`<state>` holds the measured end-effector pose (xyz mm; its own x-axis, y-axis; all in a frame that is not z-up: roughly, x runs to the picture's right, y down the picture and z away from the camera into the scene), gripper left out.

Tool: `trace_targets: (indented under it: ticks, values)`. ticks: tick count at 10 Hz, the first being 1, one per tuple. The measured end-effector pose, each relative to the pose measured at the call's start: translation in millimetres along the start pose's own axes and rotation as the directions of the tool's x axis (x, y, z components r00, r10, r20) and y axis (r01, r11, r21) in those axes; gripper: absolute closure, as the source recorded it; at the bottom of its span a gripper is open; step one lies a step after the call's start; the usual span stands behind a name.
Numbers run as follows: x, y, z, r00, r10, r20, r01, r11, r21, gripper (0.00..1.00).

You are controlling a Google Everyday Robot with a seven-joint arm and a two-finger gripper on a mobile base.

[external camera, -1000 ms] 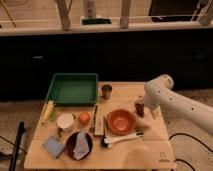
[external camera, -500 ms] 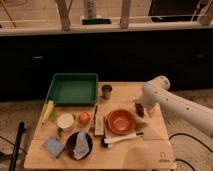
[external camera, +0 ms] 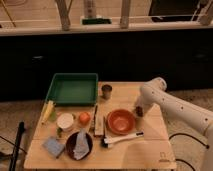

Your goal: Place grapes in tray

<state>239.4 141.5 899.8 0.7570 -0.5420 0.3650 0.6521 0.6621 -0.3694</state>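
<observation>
The green tray (external camera: 72,89) sits at the back left of the wooden table and holds nothing that I can see. My gripper (external camera: 139,112) hangs from the white arm (external camera: 167,102) that reaches in from the right. It is low over the table, just right of the orange bowl (external camera: 120,121). A small dark reddish lump, the grapes (external camera: 138,108), shows right at the gripper's tip, partly hidden by it. I cannot tell whether the gripper touches them. The gripper is far from the tray, to its right and nearer the front.
A metal cup (external camera: 106,91) stands right of the tray. An orange-red fruit (external camera: 84,118), a white cup (external camera: 65,121), a yellow item (external camera: 47,111), a dark bowl with a cloth (external camera: 79,145), a blue sponge (external camera: 52,146) and a white-handled brush (external camera: 122,138) lie at the front.
The arm has shifted a little to the left and down, bringing the gripper closer to the spot beside the orange bowl. Nothing on the table has moved.
</observation>
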Motion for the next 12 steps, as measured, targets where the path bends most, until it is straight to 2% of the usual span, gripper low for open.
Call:
trace_targets:
  ticks: [2,4,6,8,10,11,12]
  values:
    - [4,3,6,1.0,0.001,0.021,-0.001,1.0,-0.003,0.88]
    - [3,3,5,1.0,0.0,0.021,0.0,1.0,-0.004,1.0]
    - [3,4,5,1.0,0.001,0.021,-0.001,1.0,-0.006,1.0]
    - [6,3,-4,0.999,-0.029,0.026,0.029,1.0,-0.005,1.0]
    - [16,-4,-33,0.998,-0.06,0.022,0.06,0.998,0.023,1.0]
    - [23,-10,-60,0.996,-0.086,0.021,0.085,0.995,0.045,1.0]
    - [28,-14,-75,0.995,-0.102,0.02,0.1,0.993,0.058,1.0]
